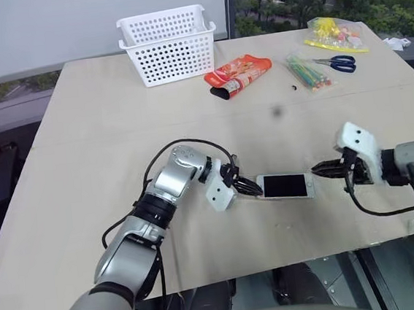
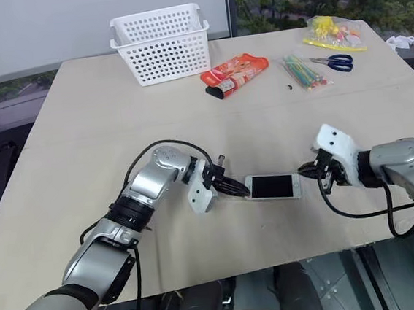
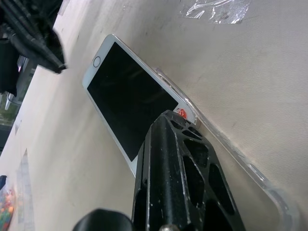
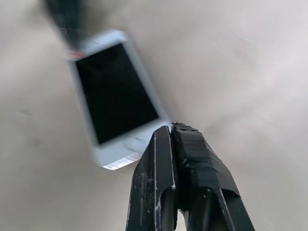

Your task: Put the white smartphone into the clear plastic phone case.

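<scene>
1. Left gripper (image 1: 248, 187) clenched, fingertips resting on the near end of the white smartphone (image 1: 286, 186).
2. Right gripper (image 1: 320, 167) clenched too, empty, tips just beside the phone's other end.
3. Phone lay screen up on the worktop (image 1: 104, 150) between both grippers.
4. Clear plastic phone case (image 3: 231, 144) seen along the phone's edge in the left wrist view; seating could not be told.
5. White basket (image 1: 167, 45) stood well apart at the far side.
</scene>
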Action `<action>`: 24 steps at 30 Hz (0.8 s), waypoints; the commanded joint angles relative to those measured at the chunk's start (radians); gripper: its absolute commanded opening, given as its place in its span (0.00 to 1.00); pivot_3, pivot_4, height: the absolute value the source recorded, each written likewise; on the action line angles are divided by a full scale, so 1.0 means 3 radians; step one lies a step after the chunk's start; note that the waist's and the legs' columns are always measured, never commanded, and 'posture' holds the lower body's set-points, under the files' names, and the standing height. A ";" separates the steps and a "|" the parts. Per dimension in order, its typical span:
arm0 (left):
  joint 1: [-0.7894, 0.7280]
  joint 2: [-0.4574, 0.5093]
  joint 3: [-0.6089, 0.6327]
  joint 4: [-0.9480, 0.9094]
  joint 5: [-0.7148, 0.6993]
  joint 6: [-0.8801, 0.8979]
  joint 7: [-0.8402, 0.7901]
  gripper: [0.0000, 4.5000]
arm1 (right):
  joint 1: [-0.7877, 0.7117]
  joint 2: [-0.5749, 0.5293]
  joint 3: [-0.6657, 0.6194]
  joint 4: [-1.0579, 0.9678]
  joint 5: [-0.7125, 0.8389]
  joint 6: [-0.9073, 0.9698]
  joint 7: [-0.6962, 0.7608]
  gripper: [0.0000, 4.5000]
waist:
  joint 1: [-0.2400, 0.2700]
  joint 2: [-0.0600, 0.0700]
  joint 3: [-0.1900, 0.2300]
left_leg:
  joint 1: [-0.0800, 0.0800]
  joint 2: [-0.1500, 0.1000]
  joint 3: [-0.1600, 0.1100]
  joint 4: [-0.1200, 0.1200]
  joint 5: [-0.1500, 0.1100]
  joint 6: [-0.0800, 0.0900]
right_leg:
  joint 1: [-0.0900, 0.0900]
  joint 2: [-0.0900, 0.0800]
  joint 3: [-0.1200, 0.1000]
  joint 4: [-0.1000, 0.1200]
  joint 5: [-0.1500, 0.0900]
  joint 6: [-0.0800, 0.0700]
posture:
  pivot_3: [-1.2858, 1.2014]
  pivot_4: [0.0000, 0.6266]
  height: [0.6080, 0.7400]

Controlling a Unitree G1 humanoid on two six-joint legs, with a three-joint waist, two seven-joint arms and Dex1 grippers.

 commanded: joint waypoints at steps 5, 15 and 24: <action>0.0196 0.0051 -0.0303 0.0108 0.0275 0.0088 0.0031 0.00 | 0.0136 0.0095 0.0158 -0.0120 -0.0237 -0.0098 -0.0086 0.01 | -0.0001 0.0002 -0.0003 | 0.0001 0.0000 0.0000 -0.0003 0.0000 0.0000 | 0.0000 0.0001 0.0000 0.0000 0.0000 0.0000 | 0.52 0.24 1.00; 0.0214 0.0061 -0.0301 0.0087 0.0272 0.0093 0.0035 0.00 | 0.0272 0.0018 0.0257 -0.0447 -0.0074 0.0030 0.0244 0.01 | -0.0001 0.0005 -0.0006 | 0.0001 0.0000 0.0000 -0.0003 0.0000 0.0001 | 0.0000 0.0002 0.0000 -0.0001 0.0000 0.0000 | 0.52 0.24 1.00; 0.0215 0.0066 -0.0295 0.0079 0.0270 0.0094 0.0042 0.00 | 0.0278 0.0021 0.0280 -0.0563 -0.0010 0.0065 0.0354 0.01 | -0.0002 0.0005 -0.0006 | 0.0002 0.0001 0.0000 -0.0003 0.0000 0.0001 | 0.0000 0.0003 0.0000 0.0000 0.0000 0.0000 | 0.52 0.24 1.00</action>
